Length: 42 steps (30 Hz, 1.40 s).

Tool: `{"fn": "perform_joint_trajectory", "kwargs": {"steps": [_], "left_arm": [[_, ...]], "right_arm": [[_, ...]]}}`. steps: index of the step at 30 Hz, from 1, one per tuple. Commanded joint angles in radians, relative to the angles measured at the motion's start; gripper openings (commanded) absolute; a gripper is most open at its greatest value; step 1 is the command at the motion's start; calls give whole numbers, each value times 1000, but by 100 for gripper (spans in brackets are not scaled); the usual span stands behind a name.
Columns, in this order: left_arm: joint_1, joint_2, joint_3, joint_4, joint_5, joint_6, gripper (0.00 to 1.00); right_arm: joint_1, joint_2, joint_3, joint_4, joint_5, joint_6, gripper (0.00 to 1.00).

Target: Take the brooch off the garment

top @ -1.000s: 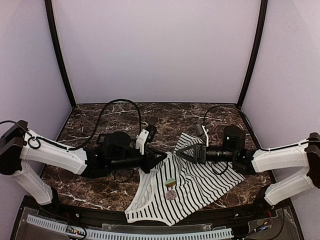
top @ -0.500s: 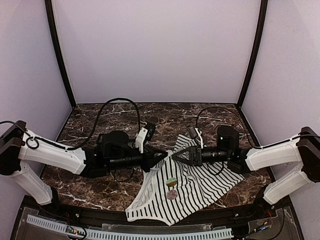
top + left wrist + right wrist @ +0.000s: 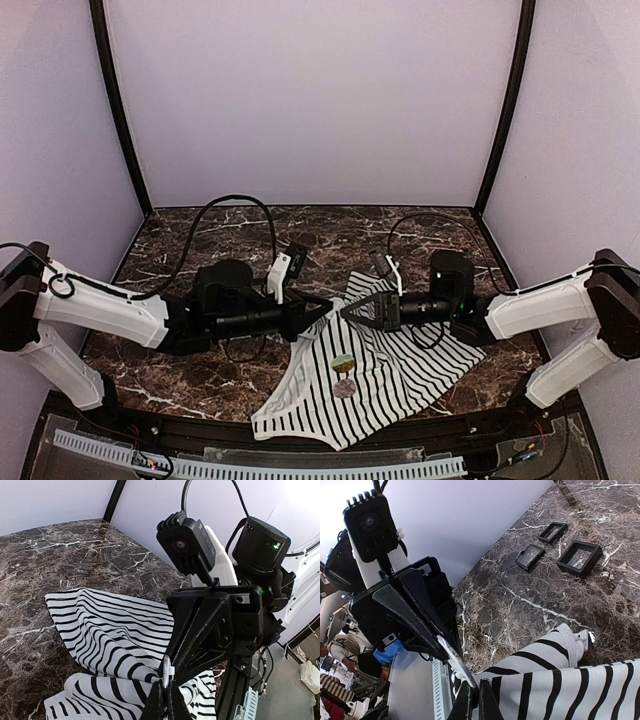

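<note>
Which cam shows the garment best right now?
Top external: the whole striped garment is in frame, from its raised top edge down to the hem. Left wrist shows only some folds up close, and right wrist only a striped edge.

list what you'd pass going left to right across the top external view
left arm's white link → left fingers → right fingers, both pinching the garment → right arm's white link

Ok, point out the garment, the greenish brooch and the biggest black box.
garment (image 3: 400, 370), top view, striped middle panel.
greenish brooch (image 3: 342, 362), top view, its centre.
biggest black box (image 3: 579, 558), right wrist view, its recess.
</note>
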Motion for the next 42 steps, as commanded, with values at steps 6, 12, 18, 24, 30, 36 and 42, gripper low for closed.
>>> {"fn": "perform_joint_trajectory", "kwargs": {"steps": [6, 12, 18, 24, 30, 36, 42], "left_arm": [[12, -46, -8, -25, 8, -15, 26], [27, -71, 3, -118, 3, -7, 63], [53, -101, 78, -336, 30, 44, 87], [122, -101, 199, -568, 228, 136, 92], [205, -42, 344, -728, 456, 228, 89], [219, 48, 433, -818, 543, 308, 80], [218, 88, 425, -787, 607, 315, 62]], "right_arm": [[11, -43, 53, -125, 34, -67, 0], [10, -129, 102, -357, 80, -183, 0], [9, -169, 193, -625, 123, -301, 0], [11, -169, 270, -777, 141, -370, 0], [30, -137, 323, -834, 164, -399, 0], [63, -107, 365, -850, 186, -395, 0], [80, -100, 379, -855, 189, -389, 0]]}}
